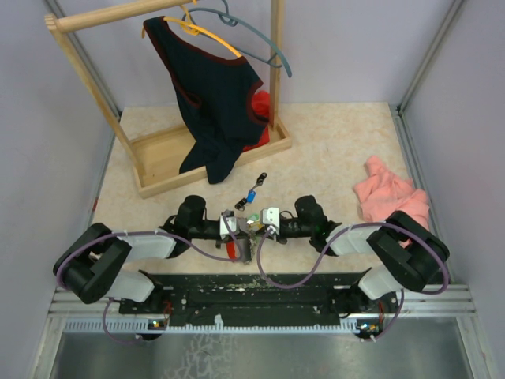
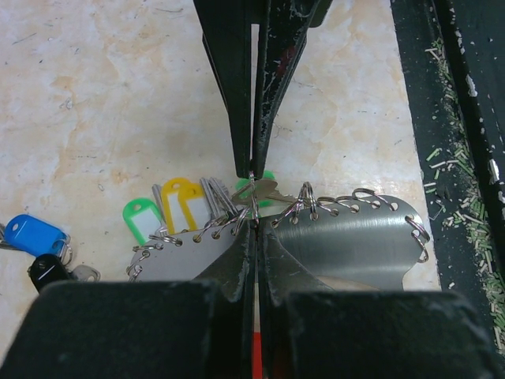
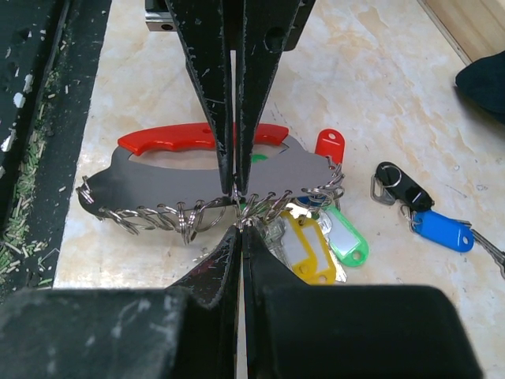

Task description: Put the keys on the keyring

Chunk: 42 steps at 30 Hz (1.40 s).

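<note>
The keyring [image 3: 158, 178] is a grey metal plate with a red handle [image 3: 173, 138] and small wire rings along one edge. It also shows in the left wrist view [image 2: 347, 237]. Yellow [image 3: 304, 249], green [image 3: 347, 241] and red [image 3: 329, 146] keys hang at that edge. My left gripper [image 2: 253, 227] reaches over the plate and is shut on its ringed edge. My right gripper [image 3: 239, 227] faces it tip to tip and is shut on a wire ring carrying a silver key with a green head [image 2: 268, 189]. Both grippers meet mid-table, left [image 1: 249, 227] and right [image 1: 259, 224].
A blue key [image 3: 442, 230] and a black key [image 3: 402, 185] lie loose just beyond the grippers. A wooden rack [image 1: 158, 158] with a dark garment and hangers stands back left. A pink cloth [image 1: 390, 197] lies at the right. The black rail [image 1: 252, 288] runs along the near edge.
</note>
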Each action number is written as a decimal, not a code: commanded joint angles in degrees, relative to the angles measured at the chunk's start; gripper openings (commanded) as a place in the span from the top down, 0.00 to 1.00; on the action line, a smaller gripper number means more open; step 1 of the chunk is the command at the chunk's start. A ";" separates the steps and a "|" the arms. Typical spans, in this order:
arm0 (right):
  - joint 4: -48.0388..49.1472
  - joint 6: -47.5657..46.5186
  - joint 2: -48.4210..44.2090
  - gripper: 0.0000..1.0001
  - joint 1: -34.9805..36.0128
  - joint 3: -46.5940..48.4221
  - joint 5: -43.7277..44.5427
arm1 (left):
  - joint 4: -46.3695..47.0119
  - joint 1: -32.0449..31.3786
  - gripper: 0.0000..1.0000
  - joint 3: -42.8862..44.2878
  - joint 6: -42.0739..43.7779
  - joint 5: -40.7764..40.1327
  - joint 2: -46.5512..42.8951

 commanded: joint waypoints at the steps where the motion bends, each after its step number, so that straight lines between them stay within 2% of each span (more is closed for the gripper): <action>1: 3.33 0.55 0.41 1.00 -0.28 3.34 -4.02 | 1.03 -0.25 0.99 1.23 0.93 3.60 0.21; 11: 2.09 0.57 0.73 1.00 -0.27 4.23 -6.17 | 0.70 -0.25 0.99 1.46 0.82 4.66 0.33; 23: 2.68 2.85 0.47 1.00 0.37 3.88 -4.63 | 5.56 -0.25 0.99 -0.60 -1.98 2.85 -1.18; 42: -5.12 0.61 -1.41 1.00 4.77 5.09 6.85 | 9.90 0.17 0.99 -1.93 -7.58 0.49 -2.48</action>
